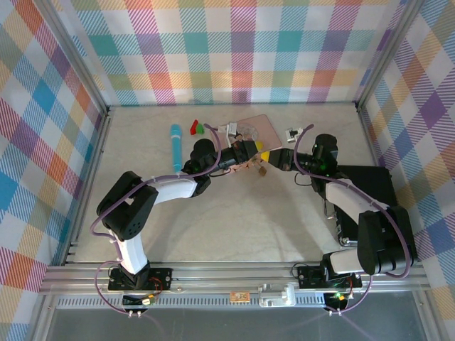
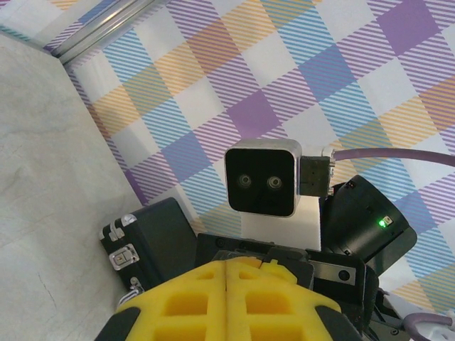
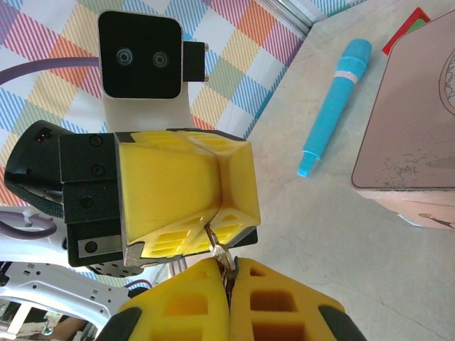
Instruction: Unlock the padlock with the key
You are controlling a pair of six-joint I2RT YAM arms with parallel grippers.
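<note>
Robotics lab test cell indicated. Work area enclosed by aluminium frame [image 1: 213,273]; three sides lined with plaid panels [image 1: 234,50]. Pale stone-look tabletop [image 1: 234,227] used as work surface. Left arm [image 1: 170,189] and right arm [image 1: 377,240] bolted side by side to near rail. Camera module [image 2: 261,177] mounted at wrist, purple cable [image 2: 398,152] plugged in beside it.

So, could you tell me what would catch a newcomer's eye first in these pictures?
The yellow left fingers and right fingers meet tip to tip toward the back of the table, both shut, with a small metal piece caught between them. Just behind them lies a pink box, with a turquoise toy microphone further to its left. Bright plaid walls surround it all.
</note>
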